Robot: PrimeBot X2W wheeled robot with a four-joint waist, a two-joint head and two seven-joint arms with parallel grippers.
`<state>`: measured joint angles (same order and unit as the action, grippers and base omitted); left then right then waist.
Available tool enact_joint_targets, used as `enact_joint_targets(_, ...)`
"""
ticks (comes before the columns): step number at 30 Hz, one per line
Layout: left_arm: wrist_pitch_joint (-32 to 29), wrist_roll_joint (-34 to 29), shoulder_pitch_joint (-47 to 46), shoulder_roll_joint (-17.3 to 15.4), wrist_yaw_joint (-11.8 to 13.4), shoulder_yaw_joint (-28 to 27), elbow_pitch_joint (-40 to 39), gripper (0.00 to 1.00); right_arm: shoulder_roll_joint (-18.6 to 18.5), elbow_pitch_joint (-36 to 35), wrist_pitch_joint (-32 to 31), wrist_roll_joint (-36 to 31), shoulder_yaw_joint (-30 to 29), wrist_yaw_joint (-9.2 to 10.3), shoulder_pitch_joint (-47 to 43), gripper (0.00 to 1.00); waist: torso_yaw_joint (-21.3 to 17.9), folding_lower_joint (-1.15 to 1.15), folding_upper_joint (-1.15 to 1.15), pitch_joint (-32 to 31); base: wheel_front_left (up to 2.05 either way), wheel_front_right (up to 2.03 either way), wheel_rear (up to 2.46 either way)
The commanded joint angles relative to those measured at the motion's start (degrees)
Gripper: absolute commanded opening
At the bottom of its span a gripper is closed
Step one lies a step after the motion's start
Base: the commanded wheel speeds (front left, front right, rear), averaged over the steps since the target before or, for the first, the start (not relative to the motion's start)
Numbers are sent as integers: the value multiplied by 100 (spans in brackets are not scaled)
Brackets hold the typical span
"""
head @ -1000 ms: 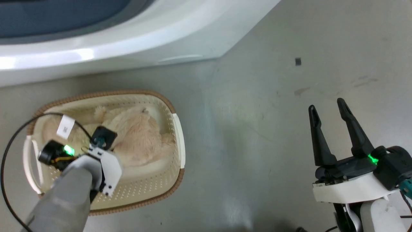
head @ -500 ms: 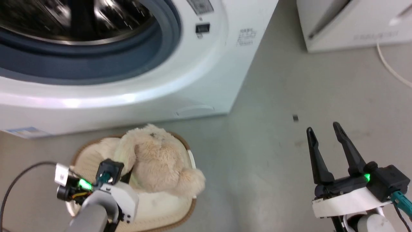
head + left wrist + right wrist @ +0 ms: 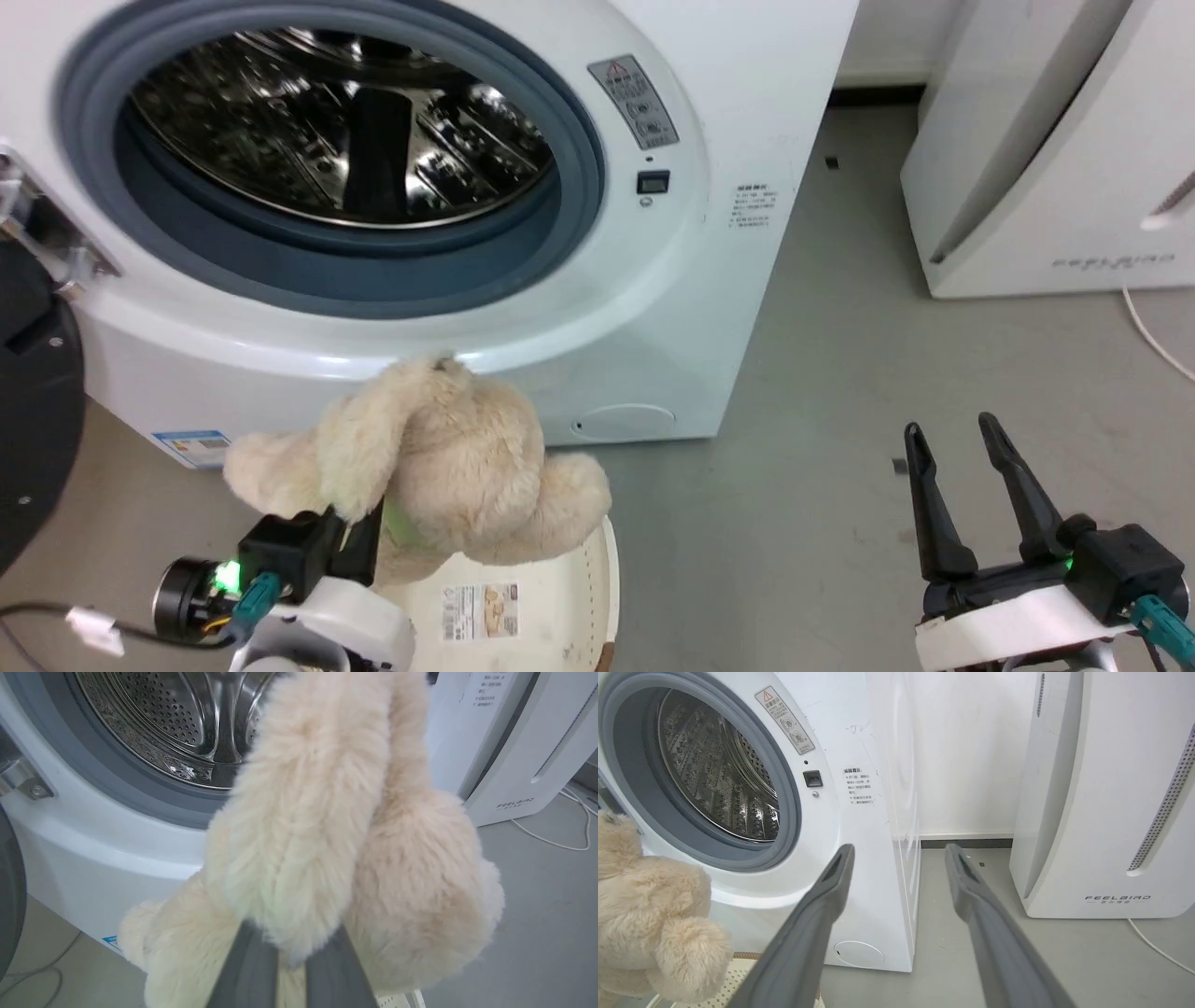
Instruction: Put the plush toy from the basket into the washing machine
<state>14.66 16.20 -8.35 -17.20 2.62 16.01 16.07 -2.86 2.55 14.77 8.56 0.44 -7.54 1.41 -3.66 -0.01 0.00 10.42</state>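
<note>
Two pincers show in the head view. The left pincer (image 3: 359, 537), at the lower left of the frame, is clenched on the plush toy (image 3: 448, 457). The right pincer (image 3: 949, 429), at the lower right, stands released, its dark fingers spread and pointing up the frame with nothing between them. The plush toy sits directly above the left pincer, its cream body bulging up and to the right of it, with one rounded limb drooping left and another right. Below the toy, at the bottom edge, lies the basket (image 3: 560, 607), its cream bottom and label showing; whether the lowest fur touches it cannot be told. Behind the toy, across the upper left and centre, stands the washing machine (image 3: 672, 308), its porthole uncovered and a grey gasket (image 3: 574, 177) ringing the shiny drum (image 3: 327, 140). The toy's top overlaps the white front just under that ring. In the left wrist view the fingers (image 3: 247, 970) rise from the bottom centre and vanish into the fur, pinching a long fluffy part of the toy that runs up the middle of the frame before the drum. In the right wrist view the toy (image 3: 649, 914) shows at the lower left, well apart from the spread right pincer (image 3: 899, 851).
</note>
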Motion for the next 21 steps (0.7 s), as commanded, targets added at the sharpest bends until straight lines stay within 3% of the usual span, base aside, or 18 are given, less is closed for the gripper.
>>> enact_joint_targets(1,33,-72,105,43,49,-109,-204,0,-1,20,23,8,4,5,-69,100,67,1,0,-135,0,0,0)
enact_joint_targets(6,33,-192,486,254,70,-608,-1012,0,-1,28,23,37,20,5,-123,100,61,1,0,-260,0,0,0)
enact_joint_targets(11,33,-327,533,340,-64,-935,-1499,0,-1,-6,23,57,53,5,-121,100,-1,1,0,-187,0,0,0)
enact_joint_targets(21,-2,-165,-570,60,-504,-1396,-1558,0,-1,-187,23,92,88,5,128,100,-290,1,0,730,0,0,0)
